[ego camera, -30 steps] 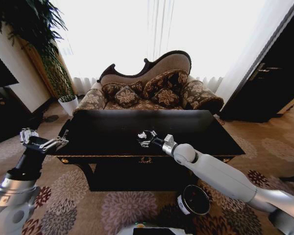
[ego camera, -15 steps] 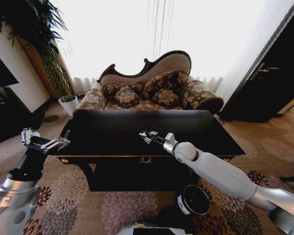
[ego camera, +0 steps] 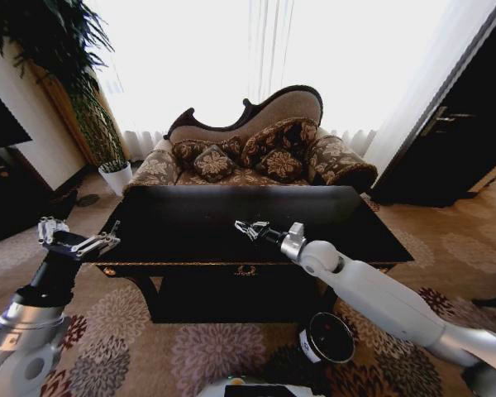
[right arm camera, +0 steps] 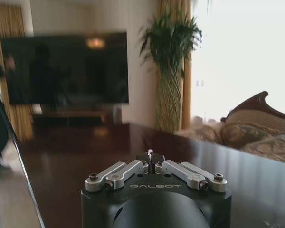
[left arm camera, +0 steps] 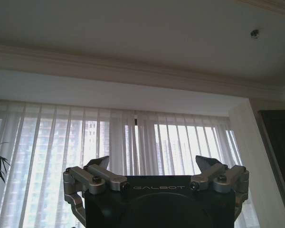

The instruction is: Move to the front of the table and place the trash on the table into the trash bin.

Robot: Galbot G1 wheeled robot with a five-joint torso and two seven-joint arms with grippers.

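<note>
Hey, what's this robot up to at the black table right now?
The robot stands at the front of the table. Its right pincer is stretched out over the glossy top, fingers closed, with a tiny bit of white showing at the tips; whether that is trash I cannot tell. The left pincer is open, off the table's left end. The trash bin sits on the carpet under the right arm.

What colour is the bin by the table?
Black bin, black inside, white label; clearest in the head view.

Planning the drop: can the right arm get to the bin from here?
Probably yes. The bin stands open on the floor below the right arm, nothing else over it; the right gripper, shut on a scrap, hangs above the table.
</note>
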